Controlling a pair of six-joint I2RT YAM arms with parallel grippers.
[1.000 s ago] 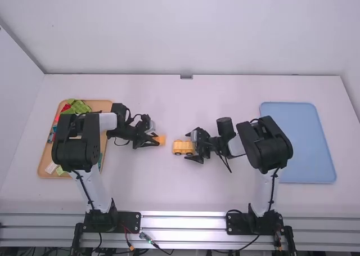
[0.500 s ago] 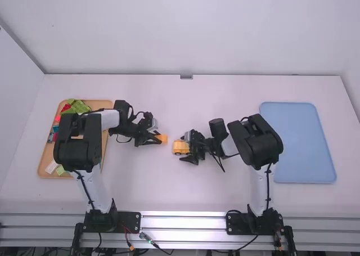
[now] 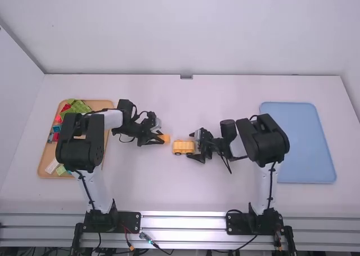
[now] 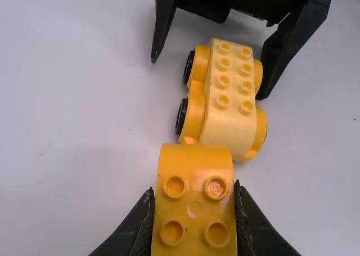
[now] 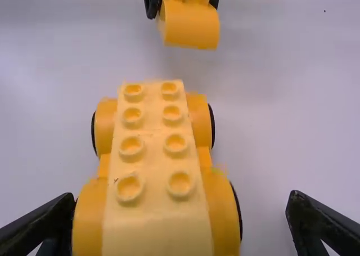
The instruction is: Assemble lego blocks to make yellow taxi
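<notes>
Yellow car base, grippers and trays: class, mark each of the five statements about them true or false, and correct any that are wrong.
1. The left gripper holds an orange block. True.
2. The orange block is attached to the car base. False: a gap separates them.
3. Studs stand in two rows on the car base. True.
4. The right gripper is shut. False: it is open.
5. The blue tray holds green blocks. False: green blocks lie in the tan tray.

And right now we're looking for print, and no text, no label, no brand, no number and no sign can be read anywhere here!
</notes>
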